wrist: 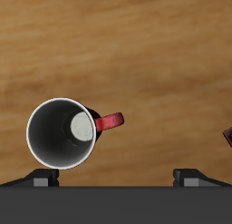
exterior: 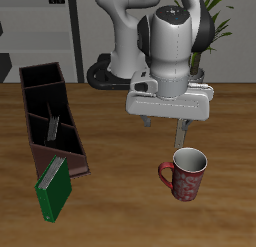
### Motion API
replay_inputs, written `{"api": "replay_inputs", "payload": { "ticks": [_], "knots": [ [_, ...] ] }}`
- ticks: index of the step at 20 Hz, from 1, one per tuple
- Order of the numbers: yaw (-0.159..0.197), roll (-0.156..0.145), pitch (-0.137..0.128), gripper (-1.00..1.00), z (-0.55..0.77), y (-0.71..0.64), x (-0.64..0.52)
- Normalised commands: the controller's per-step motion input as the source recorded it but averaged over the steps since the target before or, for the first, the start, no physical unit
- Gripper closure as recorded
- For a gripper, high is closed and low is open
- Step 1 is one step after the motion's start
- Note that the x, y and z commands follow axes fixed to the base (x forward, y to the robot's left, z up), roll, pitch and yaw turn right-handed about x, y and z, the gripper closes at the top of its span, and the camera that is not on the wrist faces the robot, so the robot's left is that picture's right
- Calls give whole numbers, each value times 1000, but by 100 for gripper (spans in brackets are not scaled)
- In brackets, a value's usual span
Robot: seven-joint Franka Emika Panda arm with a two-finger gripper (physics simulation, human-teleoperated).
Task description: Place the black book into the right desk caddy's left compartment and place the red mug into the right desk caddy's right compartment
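Observation:
The red mug (exterior: 186,174) stands upright on the table, white inside, its handle toward the caddy. In the wrist view the red mug (wrist: 62,132) shows from straight above, offset toward one finger. My gripper (exterior: 166,131) hangs open just above and behind the mug, holding nothing; the gripper (wrist: 116,178) shows only its two finger bases, set wide apart. The right desk caddy (exterior: 30,111) lies along the table's side. A small dark book with a pale edge, the black book (exterior: 52,124), stands tilted in a middle section of it.
A larger green book (exterior: 55,188) leans at the caddy's end nearest the table's front edge. A dark brown corner (wrist: 228,135) pokes into the wrist view's edge. The robot base and a potted plant (exterior: 215,21) stand at the back.

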Motion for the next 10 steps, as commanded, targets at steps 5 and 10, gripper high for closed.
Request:
{"api": "replay_inputs", "payload": {
  "ticks": [5, 10],
  "knots": [
    [-17, -49, -25, -100, -40, 106, -22],
    [0, -1, -22, -100, -23, 212, -58]
  ]
}}
